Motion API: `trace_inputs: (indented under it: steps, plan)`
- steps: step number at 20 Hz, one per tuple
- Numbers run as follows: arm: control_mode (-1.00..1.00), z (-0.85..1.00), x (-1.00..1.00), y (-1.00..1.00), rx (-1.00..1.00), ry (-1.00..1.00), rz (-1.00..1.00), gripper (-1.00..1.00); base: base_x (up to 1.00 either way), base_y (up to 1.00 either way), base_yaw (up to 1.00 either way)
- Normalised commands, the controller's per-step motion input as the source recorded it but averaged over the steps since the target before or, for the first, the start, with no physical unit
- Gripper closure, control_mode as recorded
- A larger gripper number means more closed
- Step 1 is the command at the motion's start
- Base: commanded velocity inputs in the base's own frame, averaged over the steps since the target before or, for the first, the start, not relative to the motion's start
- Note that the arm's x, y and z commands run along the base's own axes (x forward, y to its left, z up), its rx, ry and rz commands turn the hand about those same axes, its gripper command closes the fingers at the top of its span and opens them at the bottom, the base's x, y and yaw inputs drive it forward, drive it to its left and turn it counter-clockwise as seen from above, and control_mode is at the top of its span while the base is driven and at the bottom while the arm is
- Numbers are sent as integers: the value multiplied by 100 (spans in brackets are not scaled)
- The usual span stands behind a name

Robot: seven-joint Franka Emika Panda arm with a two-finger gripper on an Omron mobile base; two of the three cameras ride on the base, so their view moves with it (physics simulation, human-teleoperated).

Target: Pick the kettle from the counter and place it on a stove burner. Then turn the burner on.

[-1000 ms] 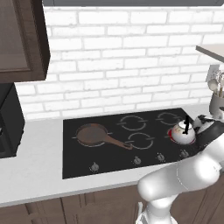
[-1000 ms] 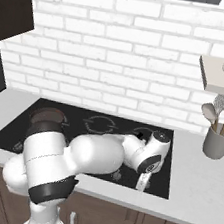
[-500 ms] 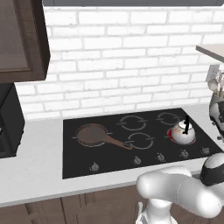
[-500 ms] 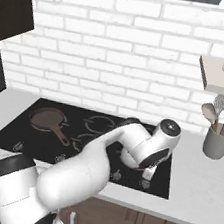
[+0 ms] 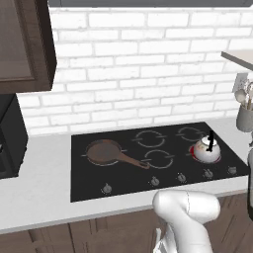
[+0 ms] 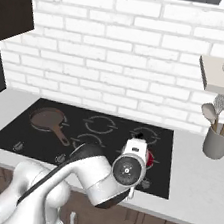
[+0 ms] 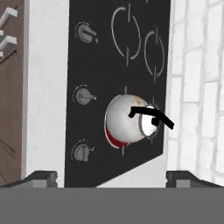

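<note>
The silver kettle with its black handle stands upright on the front right stove burner of the black cooktop. A red glow shows under it. In the right base view my white hand hangs in front of the kettle and covers most of it; the red glow peeks out beside the hand. My gripper is open, its fingertips wide apart and nothing between them, above the black cooktop.
A brown frying pan sits on the left burner. A row of knobs runs along the cooktop's front edge. A grey utensil pot stands right of the stove under a shelf.
My hand has risen from the front knobs near the kettle and swung back toward the cameras. The kettle and the red glow are unchanged.
</note>
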Motion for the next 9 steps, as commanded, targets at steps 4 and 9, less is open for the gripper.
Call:
trace_inputs:
  steps: [4, 9]
  plan:
    - [-100, -16, -66, 62, -26, -14, 15, -100, 0, 0, 0]
    - [-100, 0, 0, 0, 0, 0, 0, -100, 0, 0, 0]
